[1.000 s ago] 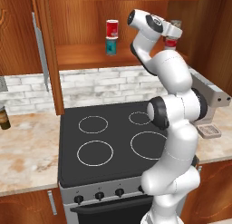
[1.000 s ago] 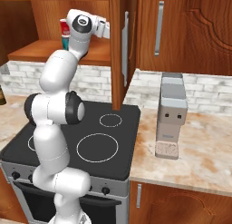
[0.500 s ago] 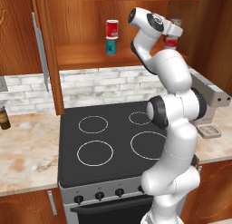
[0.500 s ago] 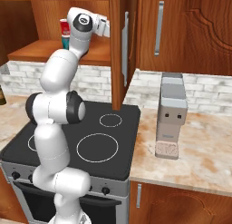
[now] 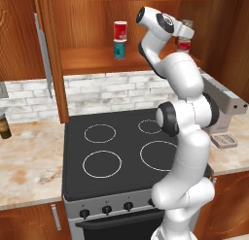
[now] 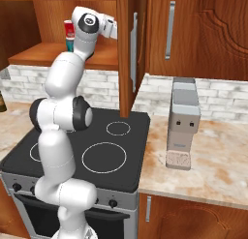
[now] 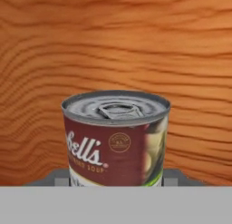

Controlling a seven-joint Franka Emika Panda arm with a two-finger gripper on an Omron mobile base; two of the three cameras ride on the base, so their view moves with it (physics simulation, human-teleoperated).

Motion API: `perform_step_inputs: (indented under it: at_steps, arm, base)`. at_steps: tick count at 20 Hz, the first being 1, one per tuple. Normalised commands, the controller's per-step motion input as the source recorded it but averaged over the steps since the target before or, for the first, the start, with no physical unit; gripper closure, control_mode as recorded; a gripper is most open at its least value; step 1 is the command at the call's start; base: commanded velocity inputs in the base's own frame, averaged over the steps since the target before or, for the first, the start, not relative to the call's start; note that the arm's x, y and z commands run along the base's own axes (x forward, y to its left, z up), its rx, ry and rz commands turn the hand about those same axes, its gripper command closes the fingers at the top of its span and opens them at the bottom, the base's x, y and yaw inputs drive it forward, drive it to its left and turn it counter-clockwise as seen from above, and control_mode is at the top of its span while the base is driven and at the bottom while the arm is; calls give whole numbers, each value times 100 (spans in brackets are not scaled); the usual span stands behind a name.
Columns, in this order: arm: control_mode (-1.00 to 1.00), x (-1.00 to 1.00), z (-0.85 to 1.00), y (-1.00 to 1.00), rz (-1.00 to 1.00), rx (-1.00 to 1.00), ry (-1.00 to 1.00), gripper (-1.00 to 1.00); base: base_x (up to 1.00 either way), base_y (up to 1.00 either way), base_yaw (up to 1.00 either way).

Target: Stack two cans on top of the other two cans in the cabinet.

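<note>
The big brown wooden cabinet hangs on the wall above the black stove. Its door stands open, with a long silver handle on it. The white robot arm rises in front of the stove and reaches up into the cabinet.

On the surface to the right of the stove stands a grey machine. A dark bottle stands at the left edge, on the surface beside the stove.

On the cabinet shelf, near the middle, a teal can stands upright. A red can with a white band sits right on top of it.

At the right end of the shelf, the gripper is up high beside a small red can. Something silver shows just above that can at the gripper, but it is too small to tell what it is.

In the hand view, the gripper is pressed together on a can with a dark red upper part and a silver lid. The can is upright, with the wooden back wall of the cabinet behind it.
</note>
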Motion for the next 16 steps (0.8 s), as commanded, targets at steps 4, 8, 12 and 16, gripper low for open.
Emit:
perform_step_inputs:
  at_steps: [4,8,12,16]
  arm:
    - [-100,10,-13,0,0,1,0,100]
    - [-100,4,-16,-2,0,0,0,100]
    - [-100,3,-15,0,0,1,0,100]
    - [-100,1,-9,0,0,1,0,-100]
  base:
    - [0,0,0]
    - [0,0,0]
    - [0,0,0]
    - [0,0,0]
